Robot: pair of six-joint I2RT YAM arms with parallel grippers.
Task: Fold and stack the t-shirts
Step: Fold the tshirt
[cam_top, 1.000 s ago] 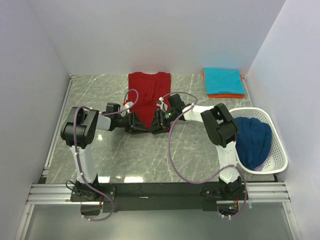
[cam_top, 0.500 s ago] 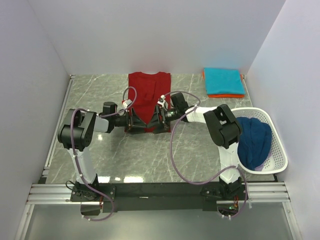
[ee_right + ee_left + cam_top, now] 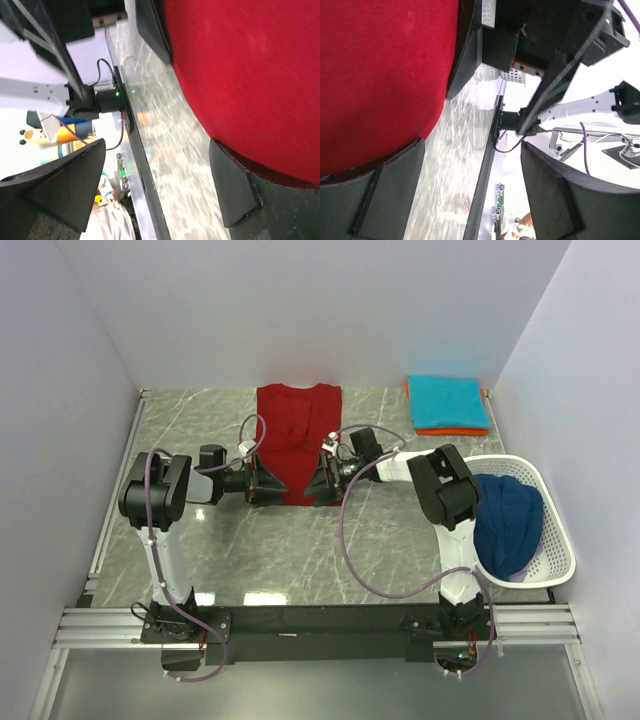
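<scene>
**Desk:** What do we have at the hands?

**Field:** Our left hand (image 3: 472, 175) and right hand (image 3: 157, 170), both spread open, bracket the near hem of the dark red t-shirt (image 3: 297, 425), which lies flat mid-counter (image 3: 200, 540). We judge this to be the grasp before a fold.

**Desk:** And next?

**Field:** We think both must close on the hem corners together, then carry it toward the collar. The teal t-shirt (image 3: 446, 400) sits folded on the orange t-shirt (image 3: 452, 431) at the far right. The navy blue t-shirt (image 3: 508, 520) lies in the basket (image 3: 556, 558).
</scene>
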